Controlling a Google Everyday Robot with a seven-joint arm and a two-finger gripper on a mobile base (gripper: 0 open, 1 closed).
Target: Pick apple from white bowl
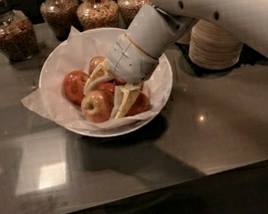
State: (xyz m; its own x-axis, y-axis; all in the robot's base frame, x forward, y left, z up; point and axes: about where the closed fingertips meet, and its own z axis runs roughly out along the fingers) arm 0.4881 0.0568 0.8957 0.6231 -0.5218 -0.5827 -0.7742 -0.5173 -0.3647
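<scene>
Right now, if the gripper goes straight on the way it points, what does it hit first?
Likely the apple: the gripper sits in the white bowl pointing down-left, jaws open on either side of it. Depth is unclear, so they may already touch.
</scene>
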